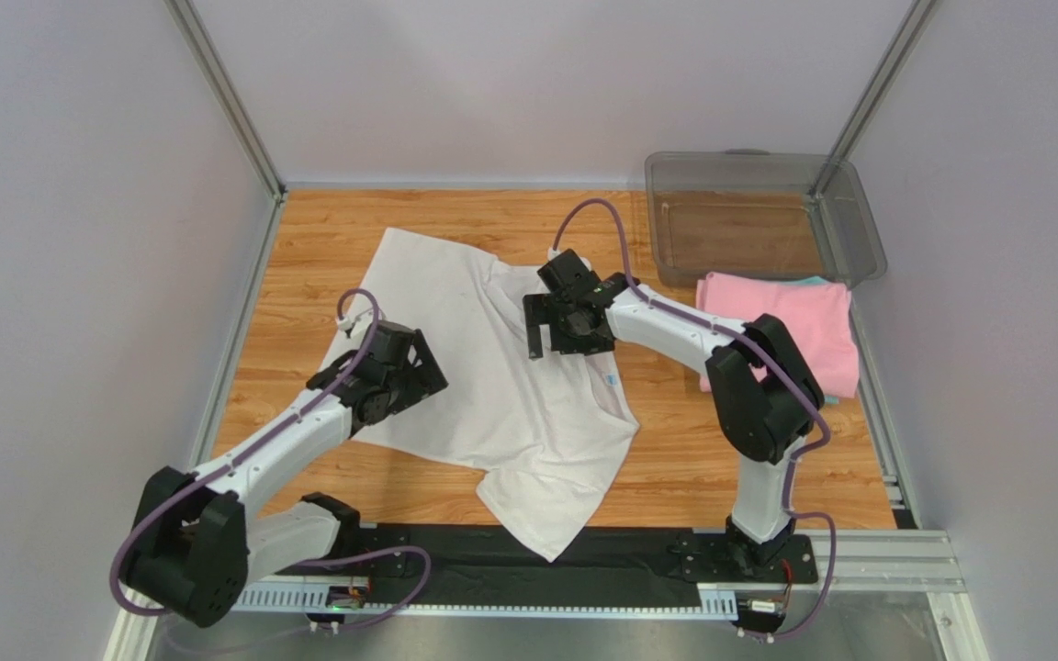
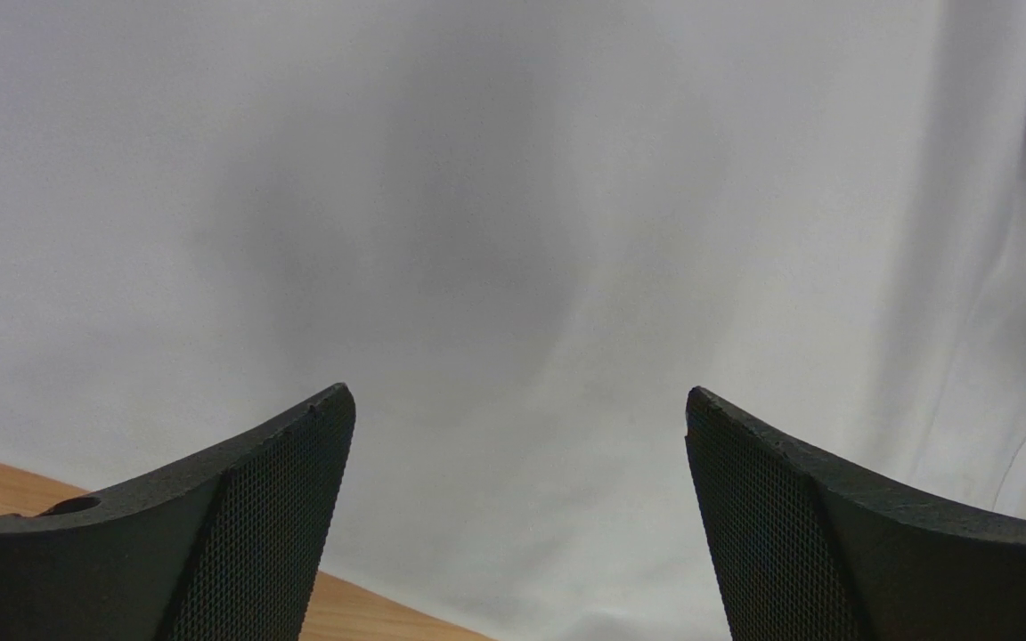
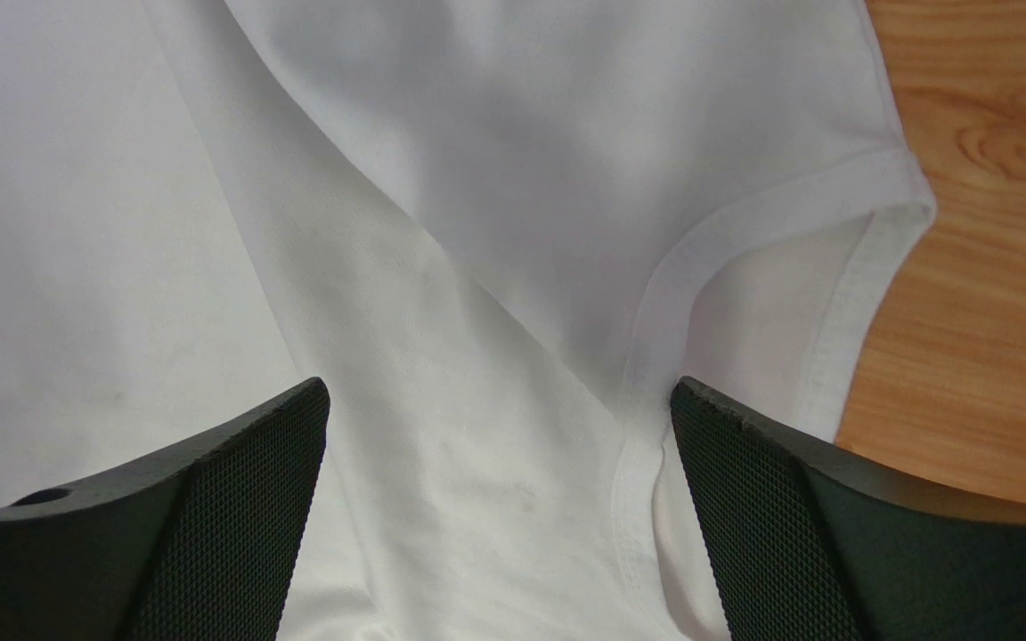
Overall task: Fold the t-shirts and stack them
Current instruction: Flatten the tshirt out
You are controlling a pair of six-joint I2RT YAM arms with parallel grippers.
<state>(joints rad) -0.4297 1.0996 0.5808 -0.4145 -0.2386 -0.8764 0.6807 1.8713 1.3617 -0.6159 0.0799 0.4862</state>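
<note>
A white t-shirt (image 1: 493, 372) lies spread and rumpled across the middle of the wooden table, one corner hanging over the near edge. A small blue tag (image 1: 609, 378) shows on its right side. My left gripper (image 1: 417, 375) is open above the shirt's left edge; the left wrist view shows plain white cloth (image 2: 505, 241) between the fingers. My right gripper (image 1: 544, 335) is open above the shirt's upper right part, over a hemmed fold (image 3: 672, 287). A folded pink t-shirt (image 1: 783, 328) lies at the right on a teal one (image 1: 813, 280), of which only a sliver shows.
A clear plastic bin (image 1: 755, 221) stands at the back right, behind the pink shirt. Metal frame rails (image 1: 224, 97) and grey walls enclose the table. Bare wood (image 1: 314, 262) shows left of the white shirt.
</note>
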